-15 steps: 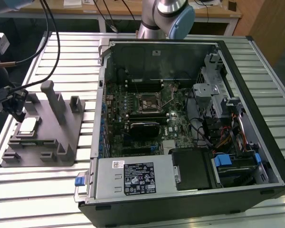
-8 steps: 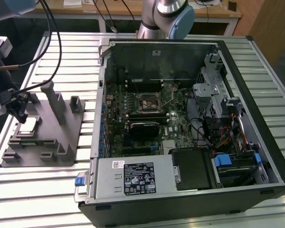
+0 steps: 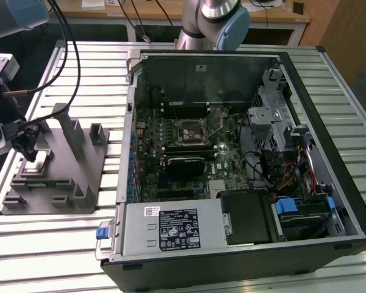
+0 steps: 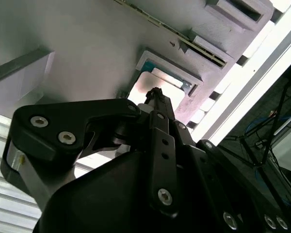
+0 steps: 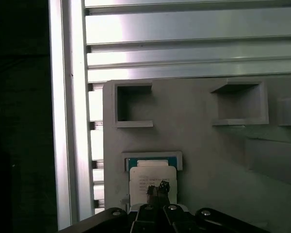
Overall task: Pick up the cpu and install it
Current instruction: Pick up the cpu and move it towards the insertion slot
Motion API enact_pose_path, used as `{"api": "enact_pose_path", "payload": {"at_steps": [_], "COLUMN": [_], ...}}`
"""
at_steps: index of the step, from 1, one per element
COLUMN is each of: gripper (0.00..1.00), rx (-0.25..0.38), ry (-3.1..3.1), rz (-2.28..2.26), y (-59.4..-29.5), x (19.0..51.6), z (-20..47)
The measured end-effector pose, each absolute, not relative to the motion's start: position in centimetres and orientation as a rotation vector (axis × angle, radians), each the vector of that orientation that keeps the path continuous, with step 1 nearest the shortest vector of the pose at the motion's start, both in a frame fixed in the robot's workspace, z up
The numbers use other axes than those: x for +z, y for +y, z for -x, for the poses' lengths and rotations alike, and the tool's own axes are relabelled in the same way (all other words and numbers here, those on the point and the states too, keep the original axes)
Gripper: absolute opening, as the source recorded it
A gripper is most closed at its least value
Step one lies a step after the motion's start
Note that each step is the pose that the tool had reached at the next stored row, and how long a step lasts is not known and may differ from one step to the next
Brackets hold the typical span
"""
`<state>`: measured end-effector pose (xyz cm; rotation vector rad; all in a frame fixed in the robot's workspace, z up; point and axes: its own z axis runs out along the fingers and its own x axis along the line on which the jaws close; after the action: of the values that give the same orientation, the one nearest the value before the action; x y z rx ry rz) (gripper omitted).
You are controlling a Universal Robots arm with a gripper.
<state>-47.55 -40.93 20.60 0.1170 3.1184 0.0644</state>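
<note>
We count one cpu (image 5: 146, 174), lying flat in a recess of the single grey fixture (image 3: 79, 183), at nine o'clock from the open computer case (image 3: 329, 91) in the exterior view. One gripper (image 5: 157, 186) hovers just over it, fingers seemingly pinched together on nothing. Light, stiff, thin and likely fragile, it wants holding by its edges, we judge.

The gripper (image 5: 157, 187) covers part of the cpu (image 5: 141, 176) in the first wrist view, and contact between them cannot be told. The exterior view's upper edge cuts off the arm (image 3: 222, 24).
</note>
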Motion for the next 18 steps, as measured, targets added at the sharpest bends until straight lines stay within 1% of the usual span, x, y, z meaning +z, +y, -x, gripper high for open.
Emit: {"api": "enact_pose_path", "payload": {"at_steps": [9,11,12,13,14,16,17,18], "gripper": [0.11,0.23,0.23,0.29,0.29,0.41,0.41,0.47], "rx": [0.064,0.064,0.064,0.064,0.064,0.064,0.064,0.064], "ry": [3.118,3.118,3.118,3.118,3.118,3.118,3.118,3.118], "rz": [-0.117,-0.117,-0.117,-0.117,-0.117,-0.117,-0.117,-0.117], "y": [-40.92,-40.92,-40.92,-40.92,-40.92,-40.92,-40.92,-40.92], "x": [20.37,20.37,20.37,20.37,20.37,20.37,20.37,20.37], "z": [47.61,47.61,47.61,47.61,47.61,47.62,47.62,47.62]}}
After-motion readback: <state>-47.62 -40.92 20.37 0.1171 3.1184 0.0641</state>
